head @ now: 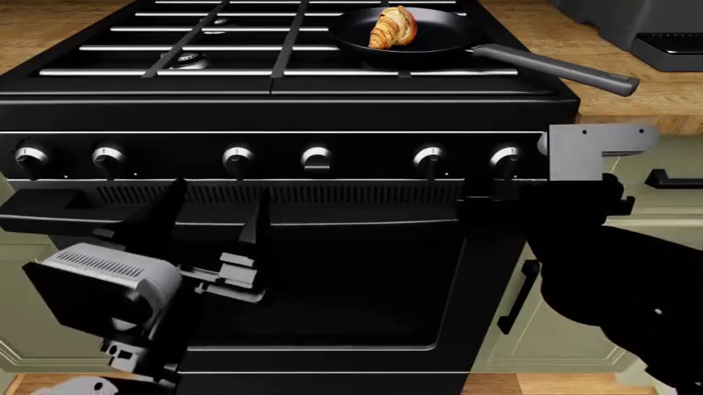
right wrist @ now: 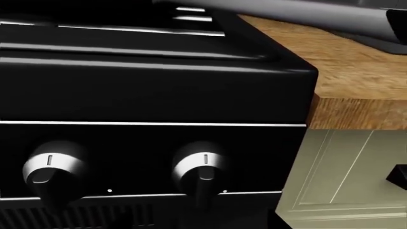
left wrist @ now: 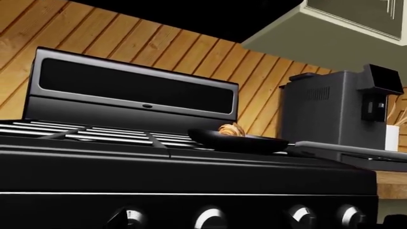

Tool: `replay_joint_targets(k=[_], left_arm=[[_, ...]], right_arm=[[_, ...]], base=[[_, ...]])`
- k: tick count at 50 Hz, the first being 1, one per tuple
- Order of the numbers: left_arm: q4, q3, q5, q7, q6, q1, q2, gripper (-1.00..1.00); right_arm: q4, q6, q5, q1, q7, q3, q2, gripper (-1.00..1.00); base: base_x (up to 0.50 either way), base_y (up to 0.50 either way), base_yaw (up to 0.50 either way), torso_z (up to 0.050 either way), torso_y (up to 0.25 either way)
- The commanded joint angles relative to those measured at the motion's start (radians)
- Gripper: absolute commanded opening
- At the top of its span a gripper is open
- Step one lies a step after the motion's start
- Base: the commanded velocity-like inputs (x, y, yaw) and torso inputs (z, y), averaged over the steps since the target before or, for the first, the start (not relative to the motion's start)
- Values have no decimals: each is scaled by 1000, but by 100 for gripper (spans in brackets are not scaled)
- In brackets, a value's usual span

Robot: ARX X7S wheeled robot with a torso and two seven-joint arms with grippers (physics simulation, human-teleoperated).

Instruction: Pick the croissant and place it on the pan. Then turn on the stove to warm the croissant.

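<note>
The croissant (head: 393,27) lies in the black pan (head: 439,43), which sits on the stove (head: 286,111) at its right grate. The pan's handle (head: 555,70) points right. Both also show in the left wrist view: the croissant (left wrist: 232,130) in the pan (left wrist: 241,142). My left gripper (head: 214,218) is open and empty, low in front of the oven door below the left-middle knobs. My right gripper (head: 483,197) is a black shape just under the rightmost knob (head: 505,156); its jaws do not show. The right wrist view shows the two rightmost knobs (right wrist: 200,168), markers upright.
A dark grey coffee machine (left wrist: 330,109) stands on the wooden countertop (right wrist: 356,71) right of the stove, with a white cup (left wrist: 391,137) beside it. Pale green cabinet doors (right wrist: 343,176) flank the oven. The stove's raised back panel (left wrist: 133,88) stands behind the grates.
</note>
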Motion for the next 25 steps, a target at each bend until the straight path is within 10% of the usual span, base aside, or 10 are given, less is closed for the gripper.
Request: replay_joint_targets(k=[1, 25], left_arm=[[-21, -5, -12, 15, 5, 3, 3, 100], [3, -11, 19, 1, 0, 19, -6, 100]], right_arm=[[24, -19, -31, -1, -15, -14, -7, 100], [67, -26, -54, 23, -43, -32, -16, 100]], base=[[0, 0, 0, 0, 0], [0, 0, 0, 0, 0]])
